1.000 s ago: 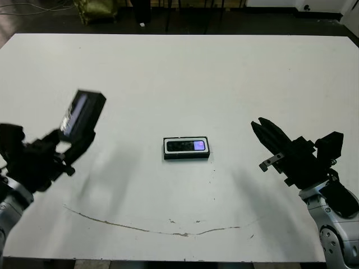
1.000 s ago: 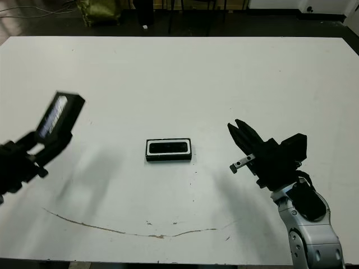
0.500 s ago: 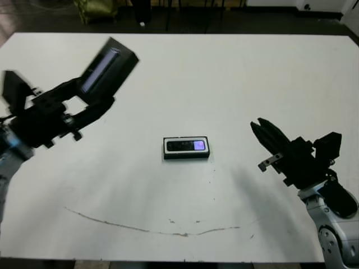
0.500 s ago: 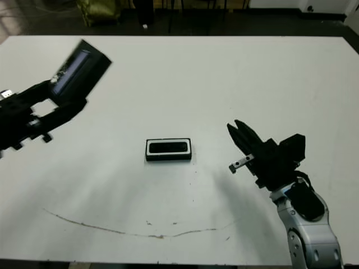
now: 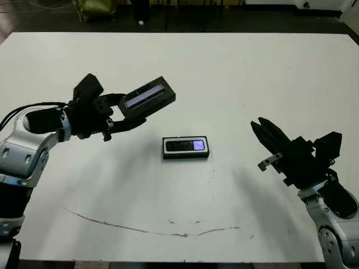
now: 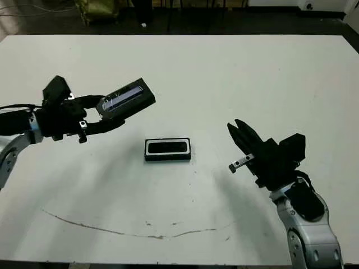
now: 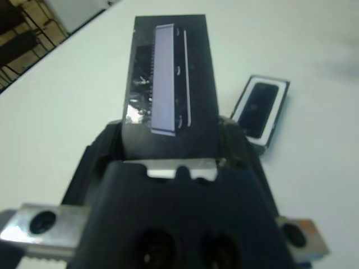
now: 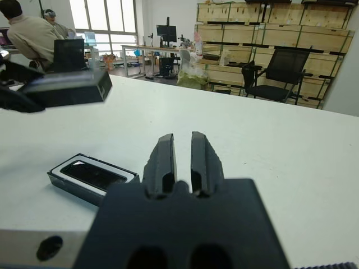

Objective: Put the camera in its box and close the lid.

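Note:
The box (image 5: 166, 148), a shallow black tray with a white lining, lies at mid-table. The camera (image 5: 184, 146) lies flat inside it, its purplish spot facing up. My left gripper (image 5: 132, 110) is shut on the lid (image 5: 148, 96), a black cover with a bluish-grey strip. It holds the lid tilted in the air, just to the left of the box and a little beyond it. In the left wrist view the lid (image 7: 168, 84) fills the middle, with the box (image 7: 280, 106) past it. My right gripper (image 5: 262, 132) hovers to the right of the box, shut and holding nothing.
A thin brown scratch (image 5: 140, 227) runs along the table near its front edge. In the right wrist view a seated person (image 8: 25, 33), a black chair (image 8: 280, 70) and stacked crates (image 8: 269, 22) show beyond the table.
My left arm has swung the lid from the far left, up and then in toward the middle, ending close beside the box. The right arm, box and camera have stayed put.

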{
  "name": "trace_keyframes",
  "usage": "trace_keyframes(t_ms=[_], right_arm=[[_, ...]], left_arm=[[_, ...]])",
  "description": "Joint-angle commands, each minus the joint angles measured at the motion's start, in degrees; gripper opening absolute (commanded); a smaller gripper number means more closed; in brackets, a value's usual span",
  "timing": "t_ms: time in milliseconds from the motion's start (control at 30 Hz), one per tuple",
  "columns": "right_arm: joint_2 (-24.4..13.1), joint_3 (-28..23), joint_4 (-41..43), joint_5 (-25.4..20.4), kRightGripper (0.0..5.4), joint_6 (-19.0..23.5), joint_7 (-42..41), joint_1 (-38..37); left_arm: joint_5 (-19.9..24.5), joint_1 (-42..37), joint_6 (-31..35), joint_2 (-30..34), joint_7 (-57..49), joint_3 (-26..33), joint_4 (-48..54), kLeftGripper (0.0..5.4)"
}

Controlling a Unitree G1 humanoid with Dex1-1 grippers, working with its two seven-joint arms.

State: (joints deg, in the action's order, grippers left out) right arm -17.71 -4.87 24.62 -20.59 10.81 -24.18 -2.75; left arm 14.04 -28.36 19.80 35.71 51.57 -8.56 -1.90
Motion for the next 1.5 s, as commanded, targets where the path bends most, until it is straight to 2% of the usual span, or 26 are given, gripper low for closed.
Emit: trace_keyframes(t_ms=[33, 333, 900, 1200, 1400, 1500], right_arm=[[-0.4, -0.2, -0.5, -0.3, 0.0, 1.4, 0.1, -0.4], [-0.4, 0.0, 0.7, 0.8, 0.0, 1.5, 0.8, -0.7], [0.0, 0.0, -0.8, 1.2, 0.0, 1.2, 0.8, -0.9], [0.2, 0.1, -2.0, 1.0, 0.0, -1.3, -0.5, -0.7], [0.1, 0.0, -0.8, 1.2, 0.0, 0.8, 0.7, -1.0], [0.2, 0.0, -1.0, 0.9, 0.0, 0.6, 0.5, -0.9]], left_arm=[[-1.5, -0.6, -1.1, -0.4, 2.4, -1.7, -2.8, 2.35], [-4.0, -0.5, -3.7, -0.4, 5.7, -3.2, -5.2, 2.35], [-2.0, -1.2, -7.5, -4.2, 12.1, -2.8, -11.4, 2.35], [-3.1, -4.0, -7.7, -4.6, 17.2, -3.8, -17.0, 2.35], [-3.3, -5.0, -8.8, -5.5, 19.4, -4.3, -20.1, 2.35], [-3.6, -5.2, -8.8, -5.8, 19.6, -4.6, -20.8, 2.35]])
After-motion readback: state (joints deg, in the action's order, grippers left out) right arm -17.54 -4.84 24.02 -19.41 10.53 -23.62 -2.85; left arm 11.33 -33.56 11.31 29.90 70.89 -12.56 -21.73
